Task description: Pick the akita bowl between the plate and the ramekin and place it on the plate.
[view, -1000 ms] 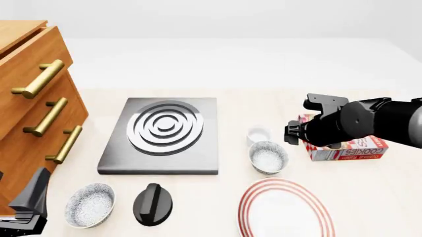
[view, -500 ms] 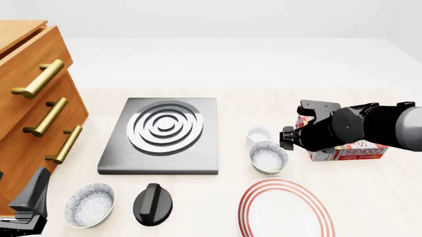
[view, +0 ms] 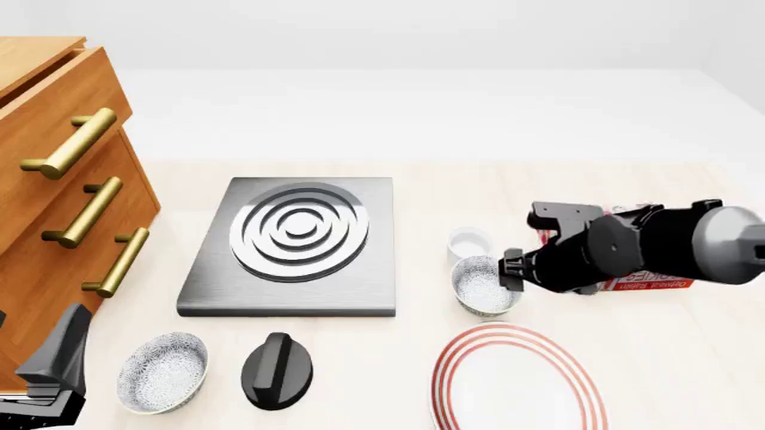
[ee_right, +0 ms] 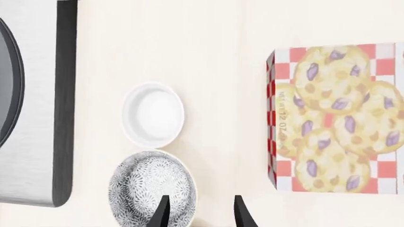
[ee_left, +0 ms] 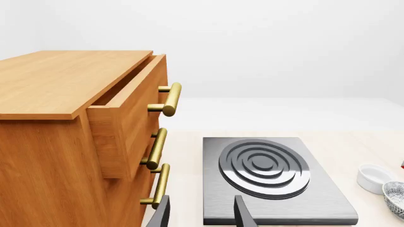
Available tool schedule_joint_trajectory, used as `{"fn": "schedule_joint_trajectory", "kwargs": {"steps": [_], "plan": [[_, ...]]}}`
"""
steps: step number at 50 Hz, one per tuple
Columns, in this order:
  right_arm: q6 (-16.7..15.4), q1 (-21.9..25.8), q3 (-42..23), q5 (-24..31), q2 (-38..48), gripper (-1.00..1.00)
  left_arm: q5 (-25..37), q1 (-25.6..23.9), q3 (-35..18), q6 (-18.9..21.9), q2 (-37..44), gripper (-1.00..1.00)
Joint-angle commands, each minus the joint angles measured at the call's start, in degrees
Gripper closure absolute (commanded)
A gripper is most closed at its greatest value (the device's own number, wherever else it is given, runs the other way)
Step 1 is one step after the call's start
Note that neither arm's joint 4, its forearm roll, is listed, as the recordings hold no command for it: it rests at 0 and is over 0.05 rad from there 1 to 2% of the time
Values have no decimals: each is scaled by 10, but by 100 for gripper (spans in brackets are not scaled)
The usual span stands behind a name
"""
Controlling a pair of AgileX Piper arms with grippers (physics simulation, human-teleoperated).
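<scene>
A pale table in a plain white room

The light beige tabletop point(view: 358, 349) runs back toward a bare white wall point(view: 418, 36) under soft, even light with faint shadows. A wooden chest of drawers point(view: 54, 188) stands at the left, with three brass bar handles point(view: 72, 141); its top drawer point(ee_left: 129, 118) sits pulled slightly out.

From your front camera, the plate point(view: 517, 380) runs off the picture's lower edge, and the right arm point(view: 633, 246) covers most of the cookie box point(view: 655, 283) and the akita bowl's point(view: 483, 285) right rim. The right gripper's fingers are in sight there. In the left wrist view, the picture's edge cuts off part of the bowl point(ee_left: 396, 198).
</scene>
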Motion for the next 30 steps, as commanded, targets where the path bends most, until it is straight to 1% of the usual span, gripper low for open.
{"fn": "schedule_joint_trajectory", "kwargs": {"steps": [1,3,6,16,17,26,30], "plan": [[2,3,14,-13,7,-100,0,0,0,0,0,-100],[-5,-1,15,-15,7,-100,0,0,0,0,0,-100],[1,3,17,-19,12,-100,0,0,0,0,0,-100],[7,7,24,-32,22,-100,0,0,0,0,0,-100],[12,11,23,-33,23,-100,0,0,0,0,0,-100],[15,16,19,-40,36,-100,0,0,0,0,0,-100],[22,20,18,-41,38,-100,0,0,0,0,0,-100]]}}
